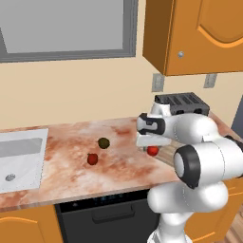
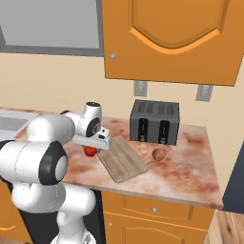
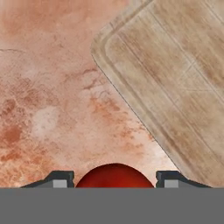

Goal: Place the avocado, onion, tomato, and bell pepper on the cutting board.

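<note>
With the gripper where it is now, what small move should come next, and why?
Probably carry the red item sideways over the cutting board and lower it there. In the hand view it sits between the fingertips of the gripper, though whether they are closed on it is unclear. The board looks bare, with the avocado and onion on the counter.
</note>
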